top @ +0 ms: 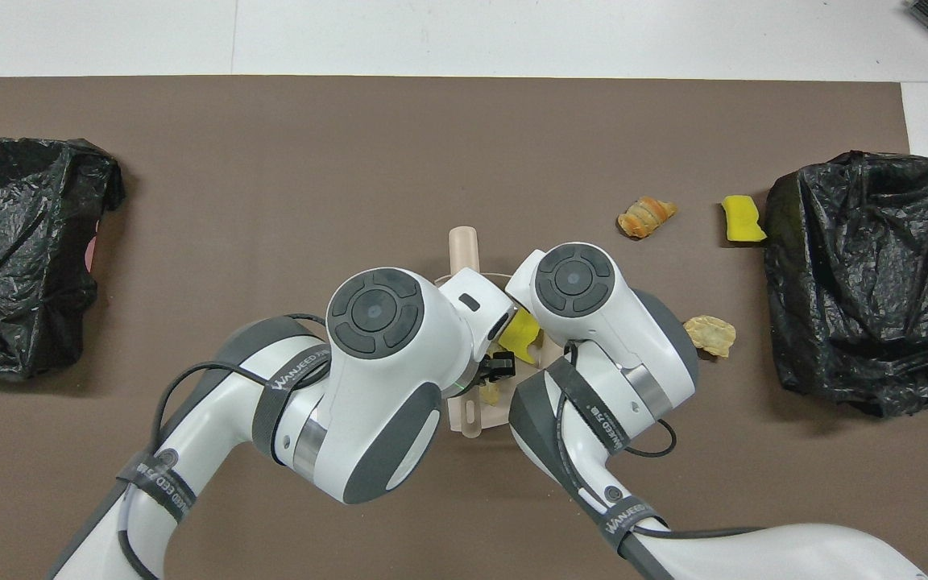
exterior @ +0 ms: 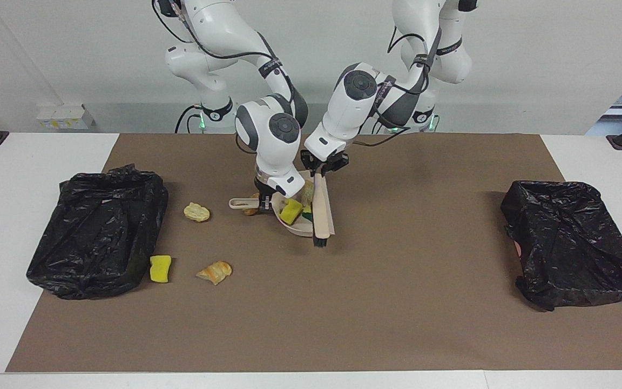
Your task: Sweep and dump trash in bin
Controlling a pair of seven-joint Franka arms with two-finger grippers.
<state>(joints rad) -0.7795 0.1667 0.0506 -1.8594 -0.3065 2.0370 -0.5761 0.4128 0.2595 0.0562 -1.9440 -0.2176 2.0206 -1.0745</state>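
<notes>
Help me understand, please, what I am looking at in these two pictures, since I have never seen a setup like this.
These are two white robot arms at a table covered by a brown mat. One picture faces the robots from across the table; the other looks down from above their own end.

The right gripper is shut on the handle of a beige dustpan. The left gripper is shut on a beige brush, held against the pan. The pan holds a yellow sponge chunk and some bread bits.

On the mat lie another sponge chunk, a croissant piece and a bread piece. A black-bagged bin stands at the right arm's end, another at the left arm's end.
</notes>
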